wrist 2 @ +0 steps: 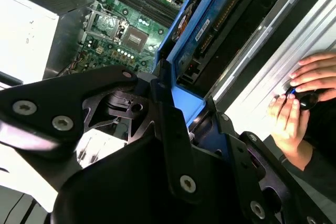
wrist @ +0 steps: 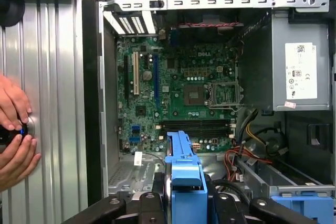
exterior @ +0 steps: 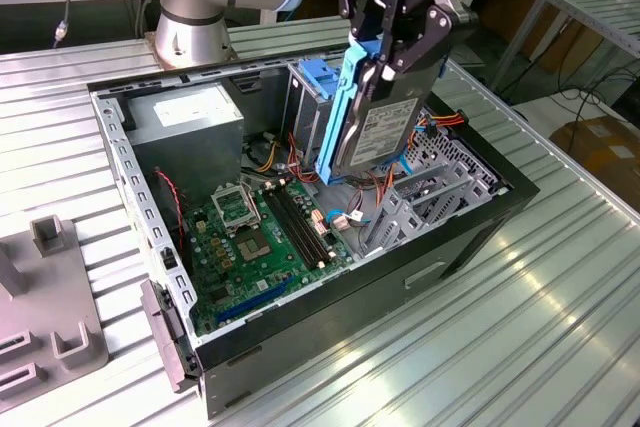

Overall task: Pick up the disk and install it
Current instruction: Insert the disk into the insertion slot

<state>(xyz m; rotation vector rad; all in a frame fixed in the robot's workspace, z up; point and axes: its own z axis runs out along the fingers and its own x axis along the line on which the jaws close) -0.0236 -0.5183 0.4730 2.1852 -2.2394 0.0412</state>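
Observation:
The disk (exterior: pixel 385 132), silver and black with a white label and blue side rails, hangs tilted on edge above the open computer case (exterior: pixel 450 237). My gripper (exterior: pixel 395 42) is shut on its upper end, fingers pressing on both flat faces. It hovers over the right part of the case, beside the grey drive cage (exterior: pixel 305 112). The second wrist view looks along the disk (wrist 2: pixel 220 19) from behind the gripper (wrist 2: pixel 194 114). In the first wrist view the disk's blue rail (wrist: pixel 184 177) rises from the gripper (wrist: pixel 186 203).
Inside the case lie a green motherboard (exterior: pixel 260 237), a grey power-supply box (exterior: pixel 195 122) and loose cables (exterior: pixel 345 217). A person's hands (wrist: pixel 13 129) rest on the ribbed table (exterior: pixel 500 347) beside the case. A grey fixture (exterior: pixel 50 297) stands at the exterior view's left.

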